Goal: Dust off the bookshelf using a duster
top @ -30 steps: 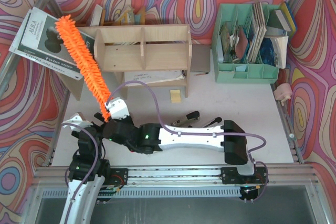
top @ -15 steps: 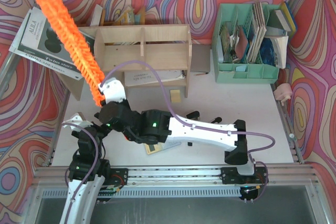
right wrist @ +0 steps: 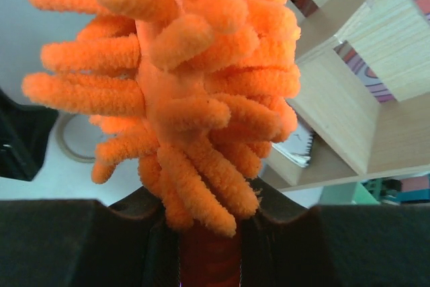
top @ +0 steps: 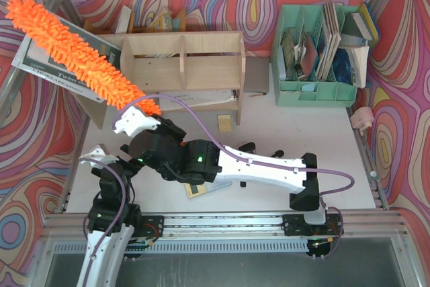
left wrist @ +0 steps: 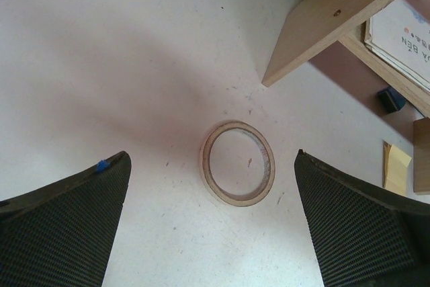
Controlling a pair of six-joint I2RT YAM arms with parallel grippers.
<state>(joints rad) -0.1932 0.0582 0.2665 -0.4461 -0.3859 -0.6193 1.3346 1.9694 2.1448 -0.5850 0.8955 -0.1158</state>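
My right gripper point(top: 149, 116) is shut on the handle of the orange fluffy duster point(top: 74, 54). The brush points up and to the left, tilted, over the magazines left of the plywood bookshelf point(top: 181, 72). In the right wrist view the duster point(right wrist: 181, 92) fills the frame, its orange handle clamped between my fingers point(right wrist: 121, 247), with the bookshelf point(right wrist: 349, 105) to the right. My left gripper point(left wrist: 211, 226) is open and empty above the table, low at the left in the top view point(top: 101, 159). A shelf side panel point(left wrist: 336, 18) shows at the upper right.
A tape ring point(left wrist: 238, 163) lies on the table under the left gripper. A mint-green file organiser point(top: 316, 58) stands at the back right. Magazines point(top: 47, 58) lean at the left. A yellow sticky pad point(top: 224, 121) and a calculator point(top: 201, 189) lie on the table.
My right gripper has swung the duster from steeply upright to lying more to the left, and the gripper moved a little up towards the shelf's left end. The left arm has not moved.
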